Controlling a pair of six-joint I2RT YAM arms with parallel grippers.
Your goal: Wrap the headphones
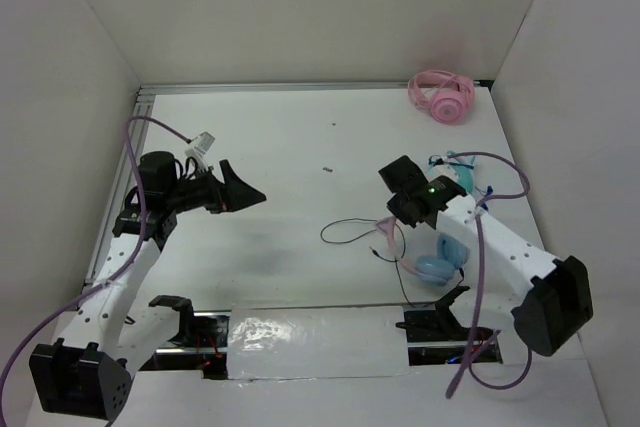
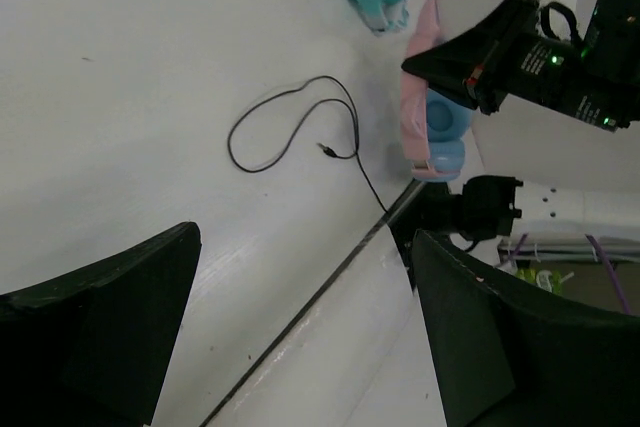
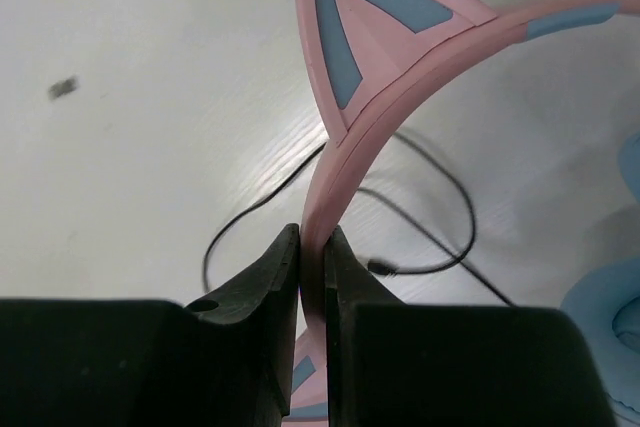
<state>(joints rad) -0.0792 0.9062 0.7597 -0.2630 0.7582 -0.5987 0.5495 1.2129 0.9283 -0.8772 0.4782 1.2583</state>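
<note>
We note the right gripper (image 3: pixel 312 243) clamped on the pink headband of the headphones (image 1: pixel 436 267), which sit near the table's (image 1: pixel 300 127) near edge, right of centre, their cable (image 1: pixel 352 231) looping toward the middle. The left gripper (image 1: pixel 246 193) hangs with jaws wide apart near the left edge, well apart from them. Pink headphones (image 1: pixel 441 97) lie in the far right corner.

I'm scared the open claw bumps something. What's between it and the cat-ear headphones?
Between the left gripper and the headphones, only their black cable loops on bare table, per the top view.
</note>
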